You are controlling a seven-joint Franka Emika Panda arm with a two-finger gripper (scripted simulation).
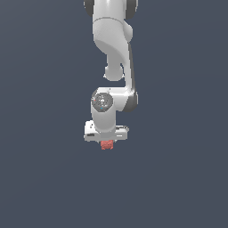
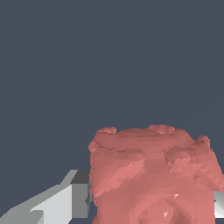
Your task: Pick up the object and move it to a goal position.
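Jaws are clamped on the object (image 2: 153,179) as far as the wrist view goes: one grey-white finger (image 2: 72,201) sits flush against one flank of the lump, and a sliver of the other finger (image 2: 218,204) pokes out tight against the opposite flank. So it's a grasp, pinched side to side.

That salmon-red lump is roughly a cube with a bumpy, faceted skin, a few little knobs along its upper rim and a rounded dimple low on the face toward the camera. No real long axis that I can make out; it's about as wide as it is tall, so I can't say it points any particular way. It sits fairly square between the fingers, not visibly tilted.

From the exterior view, it (image 1: 107,144) peeks out just under the white gripper (image 1: 107,141), near the middle of the scene, and is much narrower than the hand block above it. Fingertips themselves are too small to pick out there.

Above that the arm (image 1: 111,40) runs up out of the top of the picture, wrist pointing straight down. Everything sits against a flat dark blue-grey background (image 1: 40,178), and I can't tell whether the lump touches any surface.
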